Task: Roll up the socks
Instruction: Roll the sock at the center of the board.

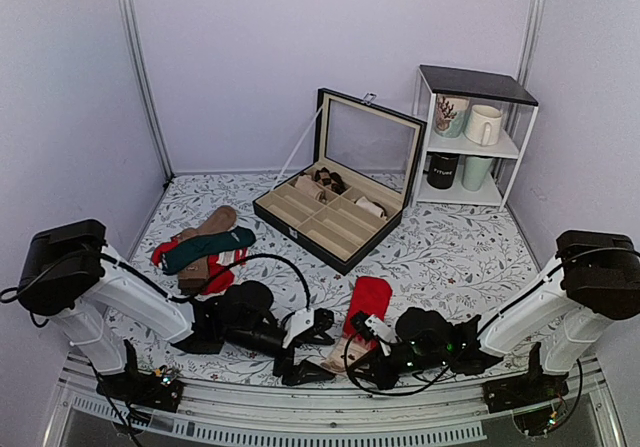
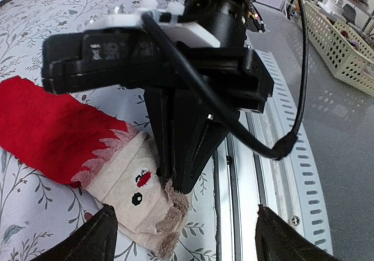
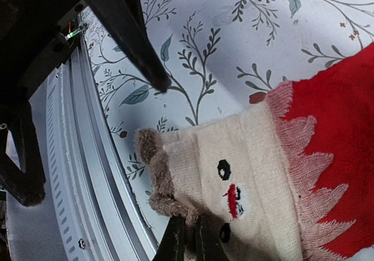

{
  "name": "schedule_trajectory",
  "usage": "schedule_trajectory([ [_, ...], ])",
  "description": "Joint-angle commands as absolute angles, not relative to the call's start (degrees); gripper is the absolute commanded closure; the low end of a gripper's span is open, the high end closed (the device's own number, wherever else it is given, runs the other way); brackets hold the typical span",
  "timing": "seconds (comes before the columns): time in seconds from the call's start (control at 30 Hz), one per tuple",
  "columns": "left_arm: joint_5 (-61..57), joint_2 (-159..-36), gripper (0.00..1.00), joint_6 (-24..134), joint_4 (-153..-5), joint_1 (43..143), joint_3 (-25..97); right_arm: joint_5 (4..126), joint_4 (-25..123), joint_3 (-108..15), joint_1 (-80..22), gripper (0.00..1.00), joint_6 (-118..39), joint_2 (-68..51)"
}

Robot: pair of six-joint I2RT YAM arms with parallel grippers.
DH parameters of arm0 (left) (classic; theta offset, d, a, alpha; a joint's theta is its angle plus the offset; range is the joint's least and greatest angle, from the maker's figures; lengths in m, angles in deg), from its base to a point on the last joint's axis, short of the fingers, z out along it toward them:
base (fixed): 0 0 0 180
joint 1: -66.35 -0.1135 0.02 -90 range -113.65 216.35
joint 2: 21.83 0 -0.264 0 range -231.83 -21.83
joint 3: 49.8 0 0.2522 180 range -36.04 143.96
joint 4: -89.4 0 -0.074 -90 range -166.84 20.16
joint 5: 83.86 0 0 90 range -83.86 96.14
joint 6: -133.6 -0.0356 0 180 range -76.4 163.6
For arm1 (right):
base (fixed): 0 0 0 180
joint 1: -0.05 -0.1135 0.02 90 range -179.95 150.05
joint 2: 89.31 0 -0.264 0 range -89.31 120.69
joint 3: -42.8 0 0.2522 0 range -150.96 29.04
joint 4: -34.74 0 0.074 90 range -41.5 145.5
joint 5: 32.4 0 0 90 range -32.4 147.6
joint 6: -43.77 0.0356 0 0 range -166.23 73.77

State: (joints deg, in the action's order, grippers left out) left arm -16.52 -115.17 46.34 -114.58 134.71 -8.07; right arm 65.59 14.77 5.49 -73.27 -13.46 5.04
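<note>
Socks (image 1: 372,297) lie near-far, cuff twd near edge; R hand (image 3: 190,240) pinches cuff, L hand (image 2: 187,237) wide.

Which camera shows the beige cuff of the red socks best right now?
Right wrist: the cuff is large in the lower middle of the frame, its face pattern and fuzzy brown edge clear, with the right gripper pinching that edge. Left wrist shows the cuff partly behind that gripper. Top external shows only a small beige patch.
</note>
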Motion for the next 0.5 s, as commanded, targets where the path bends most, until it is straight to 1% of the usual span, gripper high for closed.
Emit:
schedule_trajectory([
  [0.0,-20.87,-118.17,0.22,44.05,-114.10,135.67,-5.86,66.99,24.96,8.29,-72.98,1.00,-13.35,6.85],
  [0.03,-21.35,-118.92,0.25,43.72,-113.57,135.61,-5.36,67.10,25.21,8.40,-72.94,1.00,-13.40,6.85],
  [0.2,-22.39,-121.81,0.32,42.78,-110.74,135.66,-3.08,67.88,25.67,9.24,-72.68,1.00,-13.71,5.99],
  [0.47,-21.00,-126.38,0.31,43.24,-109.40,136.10,-1.32,68.93,26.25,10.35,-72.33,1.00,-14.28,4.38],
])
